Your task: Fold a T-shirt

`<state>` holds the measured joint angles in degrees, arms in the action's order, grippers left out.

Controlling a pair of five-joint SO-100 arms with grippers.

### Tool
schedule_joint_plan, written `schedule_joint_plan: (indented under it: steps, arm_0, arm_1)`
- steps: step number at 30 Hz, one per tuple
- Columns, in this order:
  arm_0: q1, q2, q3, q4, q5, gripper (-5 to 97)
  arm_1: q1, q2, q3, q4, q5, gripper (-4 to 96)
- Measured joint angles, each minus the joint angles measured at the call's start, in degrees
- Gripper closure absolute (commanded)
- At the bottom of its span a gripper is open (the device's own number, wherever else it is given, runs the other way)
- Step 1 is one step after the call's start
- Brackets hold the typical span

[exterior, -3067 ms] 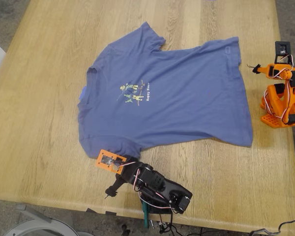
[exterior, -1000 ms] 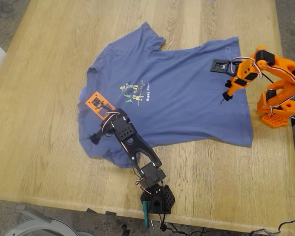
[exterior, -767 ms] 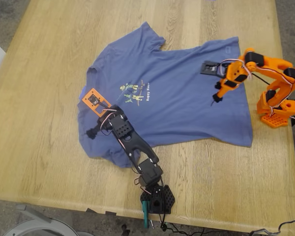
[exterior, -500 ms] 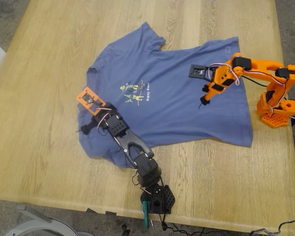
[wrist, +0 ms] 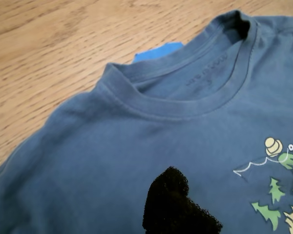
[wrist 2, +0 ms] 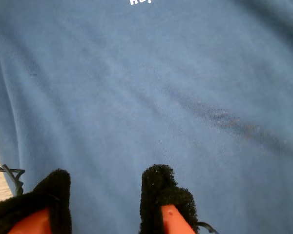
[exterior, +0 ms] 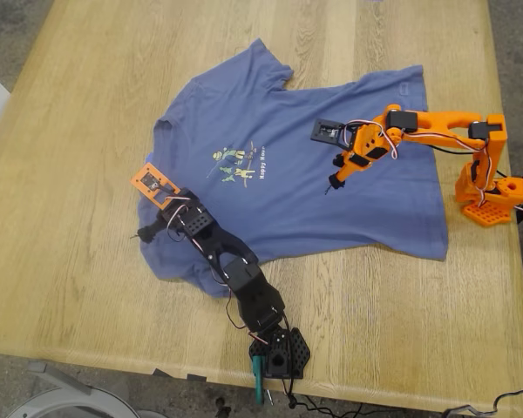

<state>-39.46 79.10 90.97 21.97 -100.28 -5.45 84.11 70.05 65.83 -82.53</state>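
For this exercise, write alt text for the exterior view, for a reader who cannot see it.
A slate-blue T-shirt lies spread flat, print up, on a wooden table. A black arm reaches from the table's near edge to the shirt's collar side at the exterior view's left, and an orange arm stretches from the exterior view's right over the shirt's middle.

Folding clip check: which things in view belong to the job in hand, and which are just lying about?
Belong to the job:
- slate-blue short-sleeved cotton T-shirt, spread flat
- my first gripper, black, near the collar
- my second gripper, orange, jaws apart over the shirt's body

Just there:
- pale wooden table
- bright blue scrap peeking from behind the collar
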Motion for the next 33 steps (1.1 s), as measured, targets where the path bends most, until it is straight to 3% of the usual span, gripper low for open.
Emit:
schedule_joint_plan:
  steps: [14,26,33]
  arm_0:
    - [0.00,-20.57,-22.41,0.09,-1.05,23]
    - [-1.58,-39.29,-47.29,8.09,-1.14,24]
    - [-1.93,-58.54,-76.11,20.48,-0.88,24]
  arm_1:
    - [0.62,-4.31,-3.69,0.88,0.35,67.7]
    - [1.76,-6.33,-3.87,1.14,0.35,67.9]
    - [1.76,-8.09,-3.96,0.53,0.88,67.9]
